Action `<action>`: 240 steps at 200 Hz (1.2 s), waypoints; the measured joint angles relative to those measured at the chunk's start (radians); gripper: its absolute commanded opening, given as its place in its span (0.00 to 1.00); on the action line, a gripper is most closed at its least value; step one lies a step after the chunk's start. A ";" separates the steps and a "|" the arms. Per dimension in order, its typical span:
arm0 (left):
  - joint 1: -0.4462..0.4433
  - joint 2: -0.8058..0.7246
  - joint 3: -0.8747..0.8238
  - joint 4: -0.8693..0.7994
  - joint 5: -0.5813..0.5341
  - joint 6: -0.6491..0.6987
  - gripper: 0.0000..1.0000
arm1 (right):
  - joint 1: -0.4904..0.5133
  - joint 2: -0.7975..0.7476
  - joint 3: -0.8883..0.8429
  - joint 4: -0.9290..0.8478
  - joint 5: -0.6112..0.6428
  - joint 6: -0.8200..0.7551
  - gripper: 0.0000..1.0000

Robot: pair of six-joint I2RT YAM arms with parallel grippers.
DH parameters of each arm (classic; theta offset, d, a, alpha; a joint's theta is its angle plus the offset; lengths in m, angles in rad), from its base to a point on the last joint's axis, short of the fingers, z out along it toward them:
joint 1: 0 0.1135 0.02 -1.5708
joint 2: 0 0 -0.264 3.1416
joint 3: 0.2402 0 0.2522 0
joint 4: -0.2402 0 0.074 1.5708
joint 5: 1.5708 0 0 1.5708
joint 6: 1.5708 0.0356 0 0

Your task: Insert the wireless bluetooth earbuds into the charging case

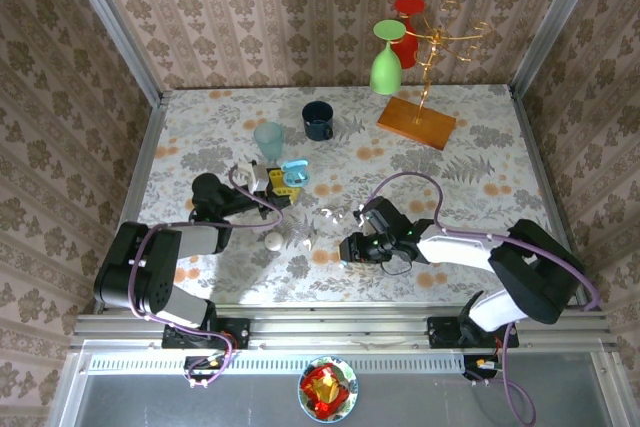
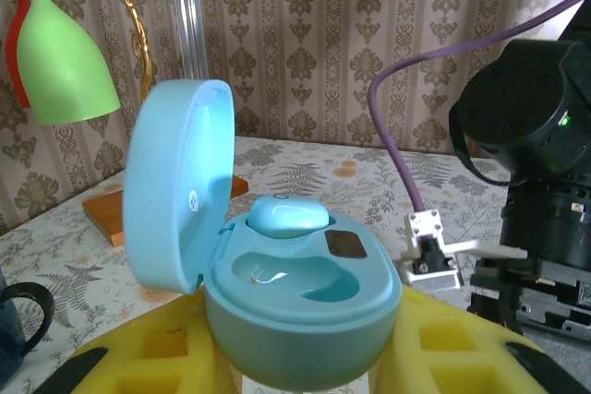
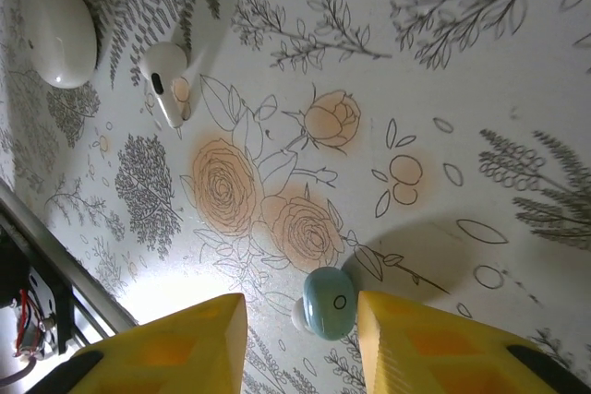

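My left gripper is shut on the light blue charging case, its yellow fingers on either side. The lid stands open on the left. One blue earbud sits in the far socket, and the near socket is empty. From above, the case is held left of the table's centre. A second blue earbud with a white tip lies on the tablecloth. My right gripper is open around it. The earbud touches the right finger; a gap separates it from the left finger.
A white pebble case and a white stemmed earbud lie near the right gripper. Farther back stand a clear glass, a dark mug, and a wooden-based stand with green and red glasses.
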 measured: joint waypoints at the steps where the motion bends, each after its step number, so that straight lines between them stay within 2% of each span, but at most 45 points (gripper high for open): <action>1: 0.000 0.000 0.000 0.000 0.000 0.000 0.24 | 0.000 0.003 0.000 0.001 -0.003 0.003 0.38; 103: 0.000 0.000 0.000 0.000 0.000 0.003 0.24 | -0.005 0.077 -0.022 0.100 -0.085 0.064 0.35; 159: 0.000 0.000 -0.006 0.000 0.000 0.004 0.24 | -0.006 0.101 -0.021 0.125 -0.091 0.077 0.22; 171: 0.000 0.000 -0.006 0.000 0.000 0.006 0.24 | -0.006 0.102 -0.019 0.125 -0.092 0.081 0.21; 208: -0.001 0.000 -0.006 0.000 0.000 0.015 0.24 | -0.004 0.102 0.007 0.078 -0.079 0.063 0.22; 240: -0.016 0.000 -0.007 0.000 -0.018 0.037 0.24 | -0.003 0.059 0.054 -0.044 -0.008 0.011 0.21</action>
